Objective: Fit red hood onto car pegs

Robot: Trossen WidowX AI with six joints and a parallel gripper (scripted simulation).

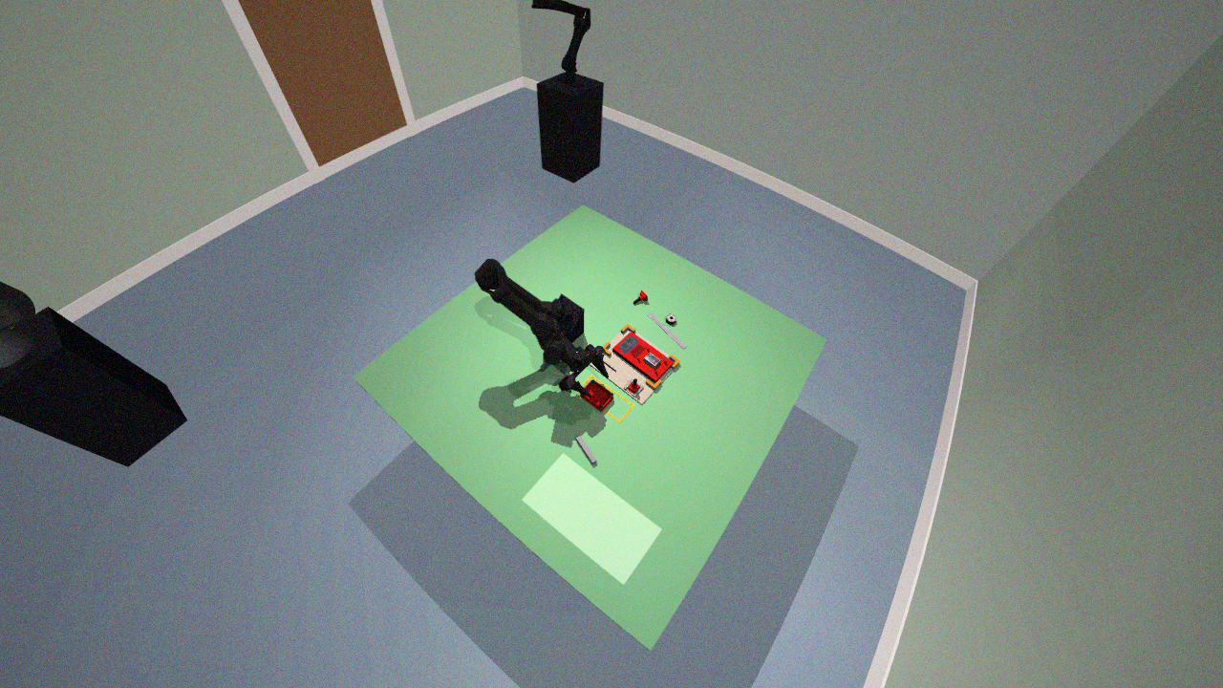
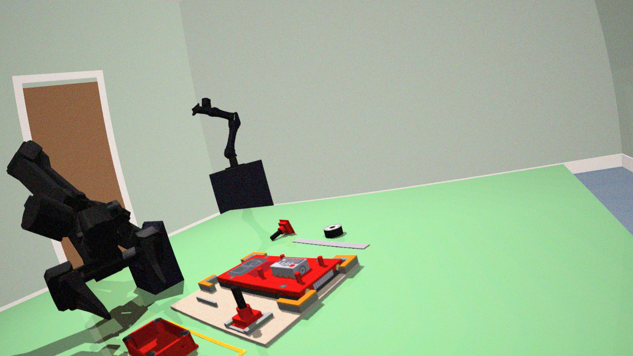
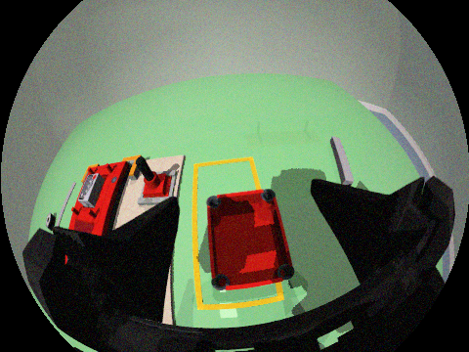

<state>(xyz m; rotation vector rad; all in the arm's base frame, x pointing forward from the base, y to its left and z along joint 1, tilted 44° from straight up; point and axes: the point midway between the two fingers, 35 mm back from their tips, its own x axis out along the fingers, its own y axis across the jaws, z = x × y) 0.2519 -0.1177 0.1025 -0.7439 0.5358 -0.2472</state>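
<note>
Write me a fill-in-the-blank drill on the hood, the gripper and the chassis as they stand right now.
1. The gripper hangs above the red hood with its fingers ____.
2. The hood lies partly inside a rectangle outlined in ____.
3. The hood lies with its hollow side facing ____.
4. The grey engine block sits on the red ____, held in the jig.

Missing words: open; yellow; up; chassis

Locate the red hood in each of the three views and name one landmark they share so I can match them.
Top: the hood lies just below the arm's tip, left of the jig.
Exterior: bottom left corner, lying hollow side up, below the open claw.
Wrist: centre of the picture, between the two fingers.
Shared landmark: the yellow outline on the table around the hood.
</note>
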